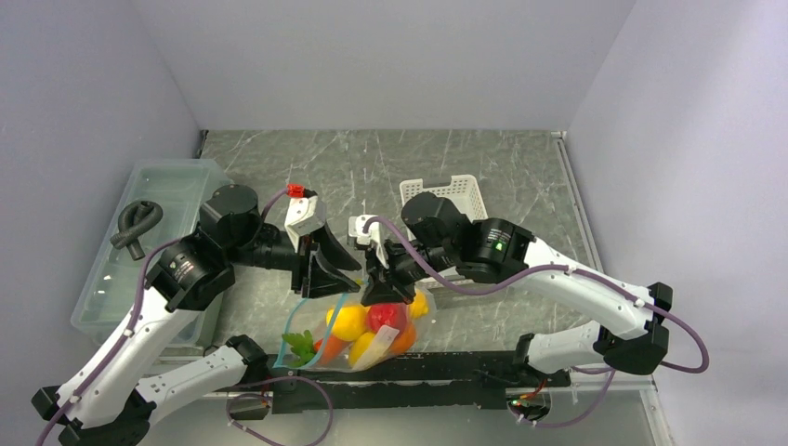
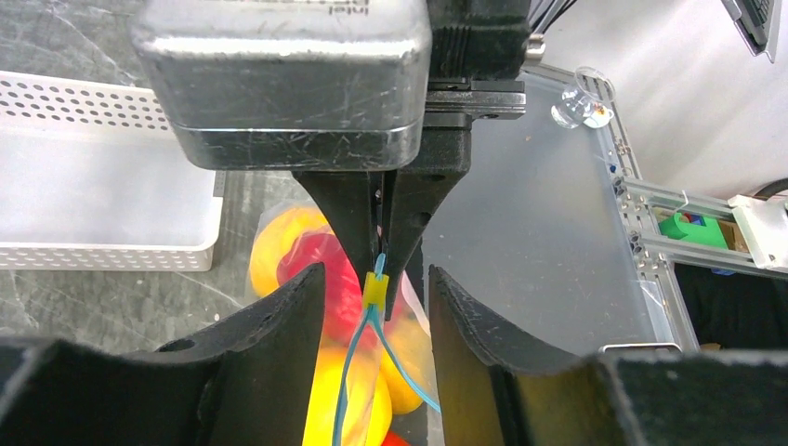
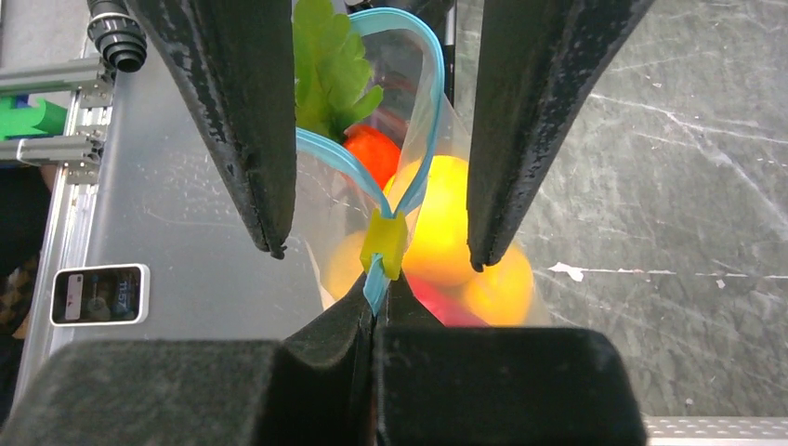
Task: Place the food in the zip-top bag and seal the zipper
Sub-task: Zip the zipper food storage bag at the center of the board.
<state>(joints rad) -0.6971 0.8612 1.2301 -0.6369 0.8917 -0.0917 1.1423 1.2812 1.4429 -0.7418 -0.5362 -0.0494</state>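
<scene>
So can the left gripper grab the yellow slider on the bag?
Probably yes: the open left gripper sits either side of the yellow slider, nothing between, while the right gripper pinches the zipper.
</scene>
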